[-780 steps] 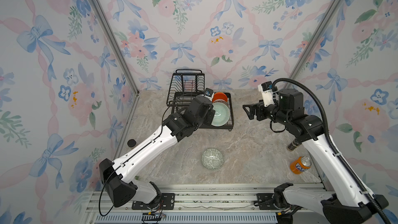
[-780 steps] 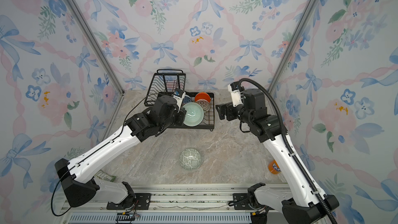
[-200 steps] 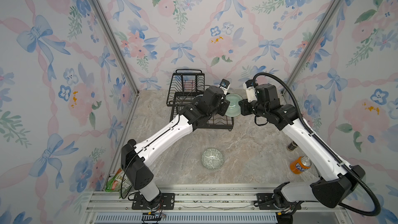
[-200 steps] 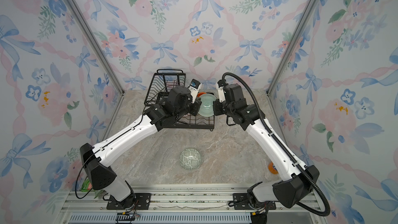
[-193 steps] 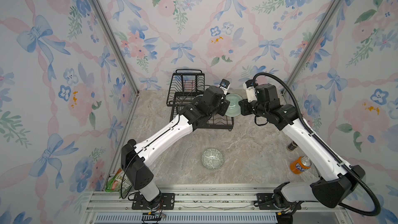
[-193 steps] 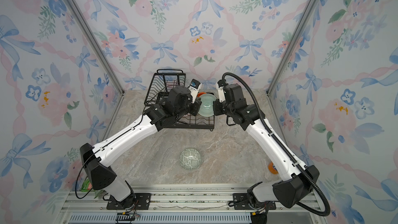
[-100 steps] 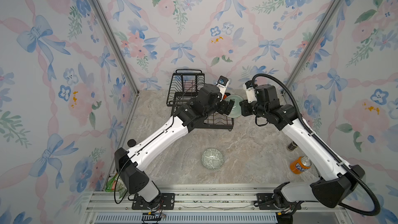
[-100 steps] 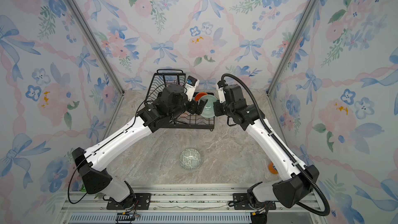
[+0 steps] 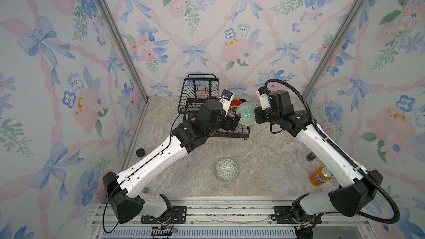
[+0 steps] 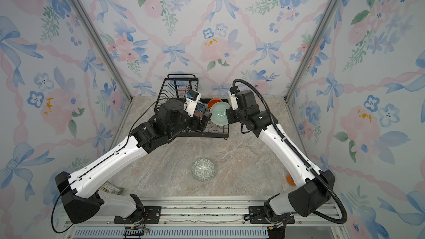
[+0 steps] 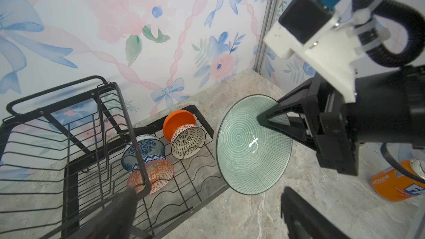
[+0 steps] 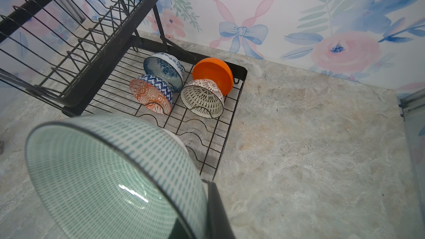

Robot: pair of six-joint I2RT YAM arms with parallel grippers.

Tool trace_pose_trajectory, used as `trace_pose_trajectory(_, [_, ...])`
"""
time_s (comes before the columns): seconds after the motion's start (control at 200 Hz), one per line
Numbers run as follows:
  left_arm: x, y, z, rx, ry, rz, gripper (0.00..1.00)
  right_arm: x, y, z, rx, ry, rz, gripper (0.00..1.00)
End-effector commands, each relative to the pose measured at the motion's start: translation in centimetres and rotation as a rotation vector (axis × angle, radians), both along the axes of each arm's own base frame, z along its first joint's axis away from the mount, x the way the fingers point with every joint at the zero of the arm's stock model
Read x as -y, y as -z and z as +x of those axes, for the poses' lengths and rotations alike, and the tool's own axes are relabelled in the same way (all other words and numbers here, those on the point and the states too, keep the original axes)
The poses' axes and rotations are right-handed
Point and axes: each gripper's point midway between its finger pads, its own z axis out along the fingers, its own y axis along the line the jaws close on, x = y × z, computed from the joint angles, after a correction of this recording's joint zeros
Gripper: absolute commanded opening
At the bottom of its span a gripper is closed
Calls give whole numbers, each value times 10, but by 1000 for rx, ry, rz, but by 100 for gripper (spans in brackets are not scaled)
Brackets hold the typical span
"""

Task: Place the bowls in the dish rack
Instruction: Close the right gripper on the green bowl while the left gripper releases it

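Nearest the rail, the grey-green geometric bowl [image 9: 226, 170] lies mouth-up on the marble counter [image 9: 264, 155], well apart from both arms and not yet loaded. The orange soda can [image 9: 320, 178] lies near the right arm's [image 9: 312, 134] base (no part of this job).

Farther in, the right arm's jaws are clenched on the rim of the pale celadon green ribbed bowl [image 11: 250, 148], one finger inside and one outside. The bowl hangs on edge in the air at the right end of the black wire dish rack [image 12: 241, 74], its mouth facing the left arm [image 9: 161, 157]. Held like that, it can probably go down upright into a free wavy slot.

The left arm's jaws stand released and hold nothing, just beside the bowl.

Behind, four bowls lean on edge in the lower tray's slots: the orange-white geometric bowl [image 12: 150, 96] and white lattice bowl [image 12: 202, 98] in front, the blue-patterned bowl [image 12: 164, 70] and plain orange bowl [image 12: 212, 72] behind them. This saves room and leaves the nearer slots free.

Farthest back, the raised basket [image 9: 199, 90] carries no bowls
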Motion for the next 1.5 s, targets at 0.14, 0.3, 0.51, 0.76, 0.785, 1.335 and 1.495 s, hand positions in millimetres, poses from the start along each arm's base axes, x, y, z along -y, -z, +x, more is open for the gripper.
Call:
trace_pose_trajectory(0.14, [-51,41,-19,-103,-132,2,98,-2,-7,36,102,2,2,0])
trace_pose_trajectory(0.3, [-76,67,-29,-164,-188,-1,98,-15,5,50,123,-62,-24,0])
trace_pose_trajectory(0.51, [-98,100,-39,-238,-234,15,98,-28,26,69,158,-115,-104,0])
trace_pose_trajectory(0.76, [-114,133,-45,-319,-262,17,98,-59,64,89,207,-195,-198,0])
trace_pose_trajectory(0.785, [-115,136,-45,-326,-265,17,98,-61,67,90,210,-200,-203,0])
trace_pose_trajectory(1.335, [-131,177,-52,-423,-306,23,98,-97,110,101,296,-253,-153,0])
trace_pose_trajectory(1.495, [-133,185,-53,-446,-309,27,98,-106,118,106,339,-275,-127,0])
